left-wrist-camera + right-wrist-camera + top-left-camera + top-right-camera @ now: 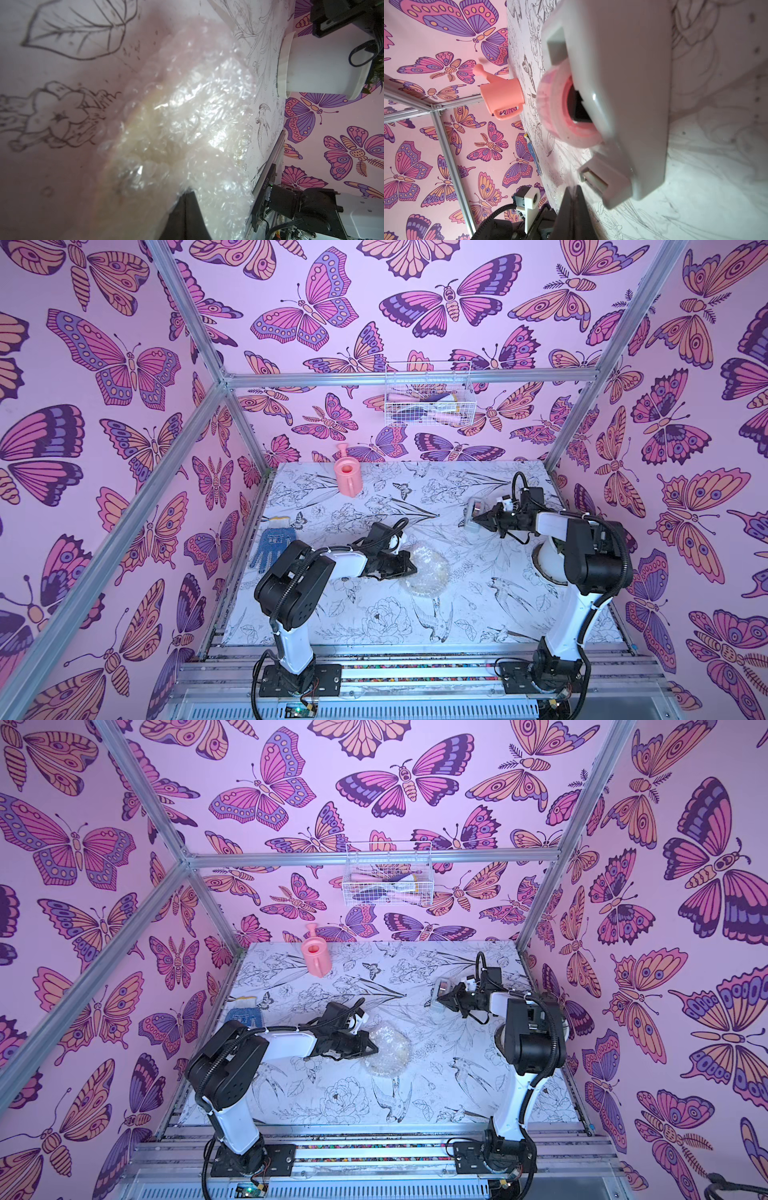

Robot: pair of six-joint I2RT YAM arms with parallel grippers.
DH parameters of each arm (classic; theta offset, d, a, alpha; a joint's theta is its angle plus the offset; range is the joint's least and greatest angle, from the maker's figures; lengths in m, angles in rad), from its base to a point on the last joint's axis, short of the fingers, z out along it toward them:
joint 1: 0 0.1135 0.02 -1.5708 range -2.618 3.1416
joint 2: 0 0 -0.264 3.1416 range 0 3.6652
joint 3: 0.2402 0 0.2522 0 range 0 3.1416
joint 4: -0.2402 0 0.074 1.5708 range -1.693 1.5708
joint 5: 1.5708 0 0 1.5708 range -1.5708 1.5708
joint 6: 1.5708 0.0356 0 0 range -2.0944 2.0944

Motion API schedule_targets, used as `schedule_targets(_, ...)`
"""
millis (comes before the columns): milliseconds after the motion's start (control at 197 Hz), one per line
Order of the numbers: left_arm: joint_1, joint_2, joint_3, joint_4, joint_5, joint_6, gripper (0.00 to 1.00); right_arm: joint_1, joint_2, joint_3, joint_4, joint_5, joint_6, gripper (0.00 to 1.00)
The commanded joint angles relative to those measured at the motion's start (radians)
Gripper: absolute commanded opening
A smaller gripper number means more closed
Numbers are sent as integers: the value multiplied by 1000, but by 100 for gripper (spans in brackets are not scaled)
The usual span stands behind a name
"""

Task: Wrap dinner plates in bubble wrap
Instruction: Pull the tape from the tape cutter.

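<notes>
both jaws are clenched. the bubble wrap [428,574] lies bundled over the plate [137,135], touching the left gripper [412,568] tips. the right gripper [574,192] tips are at the tape dispenser [623,83] cutter. i should pull the tape slowly while the left presses the fold down.

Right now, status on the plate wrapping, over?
Left claw shut at bubble wrap edge. Right claw shut beside tape dispenser. Plate bundled inside wrap, mid-table. Nothing blocking.
</notes>
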Motion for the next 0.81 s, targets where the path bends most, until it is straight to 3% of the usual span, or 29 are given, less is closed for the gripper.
schedule_targets(0,6,21,-47,-138,-55,11,0,16,-69,-45,38,-84,55,0)
schedule_targets(808,6,14,-63,-139,-51,13,0,72,-273,-457,76,-65,50,0)
